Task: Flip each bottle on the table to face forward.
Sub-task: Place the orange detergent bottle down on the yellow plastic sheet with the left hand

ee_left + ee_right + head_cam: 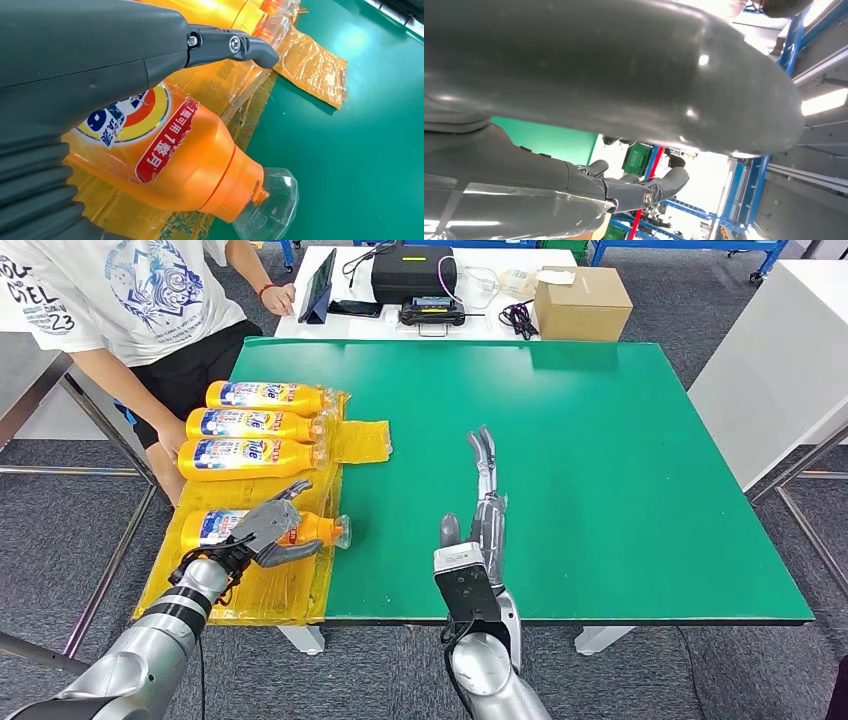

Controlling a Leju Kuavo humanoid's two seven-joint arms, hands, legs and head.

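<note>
1. At the worktop's (600, 490) near-left edge, the nearest orange bottle (262, 528) lies on yellow plastic sheeting (270, 590), below the open left robot hand (268, 532).
2. Three more bottles (255, 426) lie farther back.
3. Right robot hand (485, 495) released, fingers extended mid-worktop.

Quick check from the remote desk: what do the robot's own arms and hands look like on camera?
Both arms are silver metal tubes. The left hand has grey fingers and black cable at the wrist. The right hand is slim grey, behind a black box-shaped wrist module with a white label. Close up, the cover is matte grey and ribbed.
</note>
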